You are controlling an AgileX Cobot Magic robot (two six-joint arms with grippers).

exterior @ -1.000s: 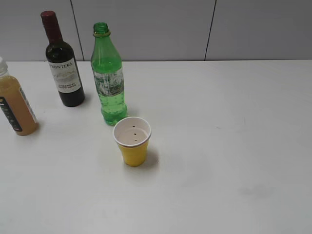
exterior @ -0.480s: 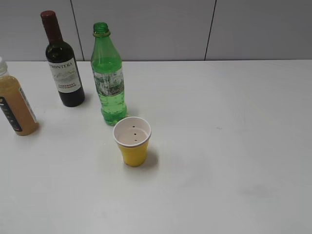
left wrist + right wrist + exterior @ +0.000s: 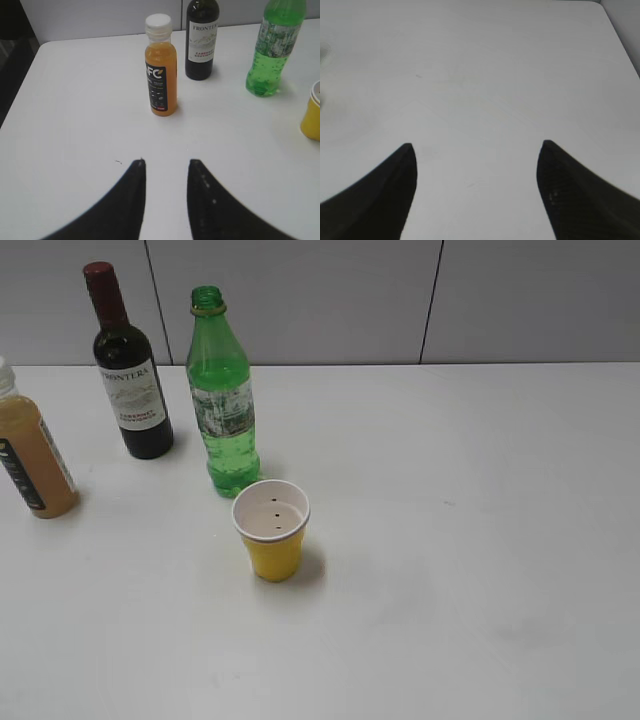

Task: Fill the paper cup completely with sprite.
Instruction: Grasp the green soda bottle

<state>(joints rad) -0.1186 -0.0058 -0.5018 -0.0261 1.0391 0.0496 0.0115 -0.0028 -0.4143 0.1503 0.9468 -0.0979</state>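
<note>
One cup: the paper cup (image 3: 272, 528) stands upright and empty near the middle of the table (image 3: 480, 540), yellow with a white inside.
Sprite: the sprite (image 3: 222, 395) stands just behind the cup and slightly left, uncapped and upright.
Other bottles: a dark wine bottle (image 3: 128, 365) stands left of the sprite; an orange juice bottle (image 3: 28, 455) stands further left.
Risk: the open bottle is tall and close to the light cup, so I judge a clumsy grab could tip either one and spill.
Left tool (image 3: 166, 165): slightly parted, holding nothing, above bare table.
Right tool (image 3: 477, 147): spread wide, holding nothing, well apart from the cup.
</note>
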